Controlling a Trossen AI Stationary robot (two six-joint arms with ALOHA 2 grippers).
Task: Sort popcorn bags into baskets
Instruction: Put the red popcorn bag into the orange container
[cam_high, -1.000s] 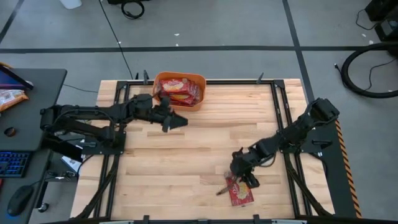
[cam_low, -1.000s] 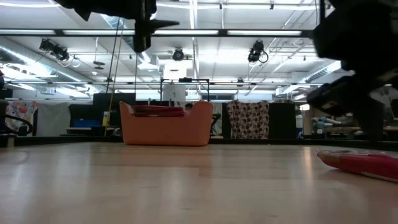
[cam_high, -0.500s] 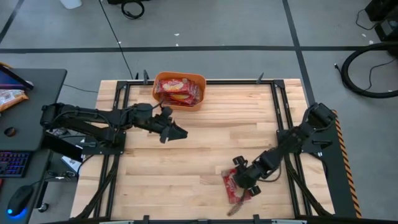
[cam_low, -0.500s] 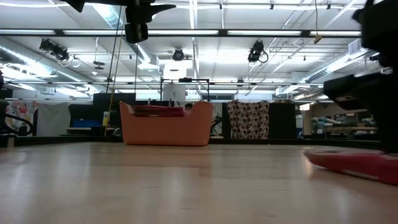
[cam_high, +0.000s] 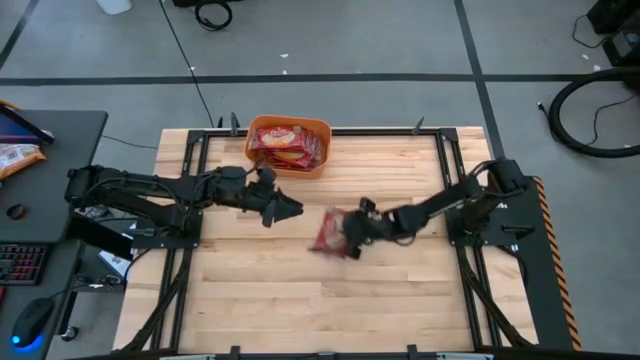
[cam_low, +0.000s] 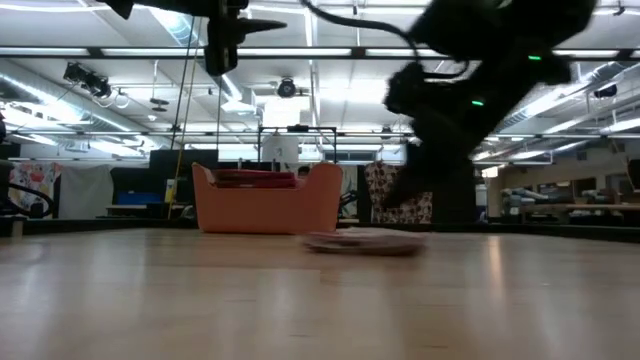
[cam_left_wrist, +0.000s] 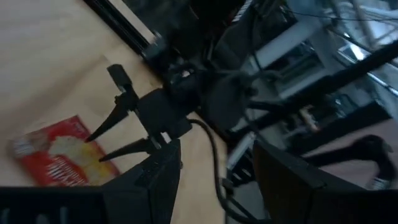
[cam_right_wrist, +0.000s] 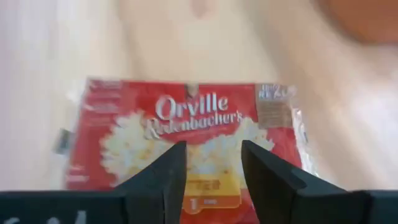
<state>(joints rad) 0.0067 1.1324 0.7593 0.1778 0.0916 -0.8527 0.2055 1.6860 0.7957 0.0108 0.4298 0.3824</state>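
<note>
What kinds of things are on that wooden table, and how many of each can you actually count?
Loose red popcorn bags on the wood: 1, lying flat by the right hand
Orange baskets: 1, with red bags stacked inside; their number cannot be told
Robot arms: 2, the left hand raised near the basket
Total: 4

**Non-task items around the table**

Wooden table (cam_high: 280, 280): central landmark. Dark desk (cam_high: 50, 190): left of the table, carrying an orange-and-white packet (cam_high: 18, 157), keyboard (cam_high: 18, 262) and mouse (cam_high: 30, 320). Black cable coil (cam_high: 590, 115): beyond the table's right side.
</note>
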